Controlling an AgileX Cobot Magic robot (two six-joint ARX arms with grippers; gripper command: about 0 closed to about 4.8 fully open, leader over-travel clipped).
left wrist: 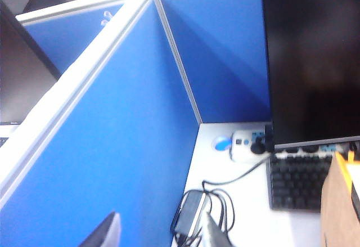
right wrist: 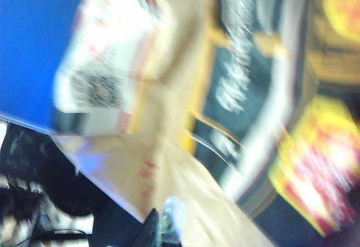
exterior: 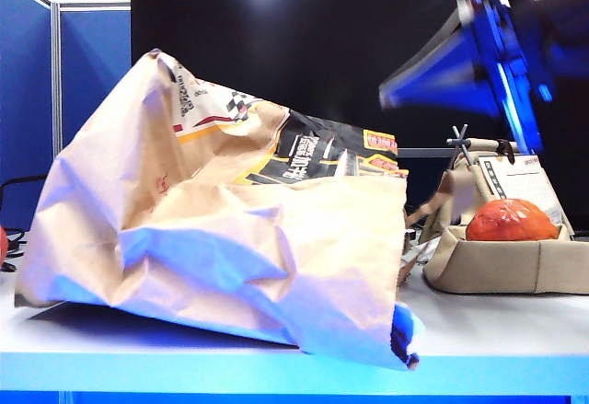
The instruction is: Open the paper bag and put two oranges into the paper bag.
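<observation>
The paper bag [exterior: 230, 238] lies slumped on its side across the white table [exterior: 497, 330], filling the left and middle of the exterior view, its mouth facing right and looking only loosely gaping. One orange [exterior: 512, 221] sits in the beige fabric tray [exterior: 506, 266] just right of the bag; a second orange isn't clearly visible, only a sliver of red at the far left edge that I can't identify.

The right gripper [right wrist: 163, 230] is up high and blurred at the top right of the exterior view; its wrist camera looks down on the bag's printed panel, and its fingertips are pressed together with nothing visibly between them. The left gripper [left wrist: 160, 233] hangs to the left of the bag, out of frame in the exterior view; its wrist camera looks out over a keyboard [left wrist: 298, 179], with a tan corner of the bag alongside. Its fingers stand partly spread, holding nothing.

My read: this is the opening stage, and no fruit is in. The next move calls for getting hold of the bag's upper lip and lifting it so the mouth stands wide.

Writing: white characters on the black panel, a checkered-flag motif and a QR code, all too blurred to read.
</observation>
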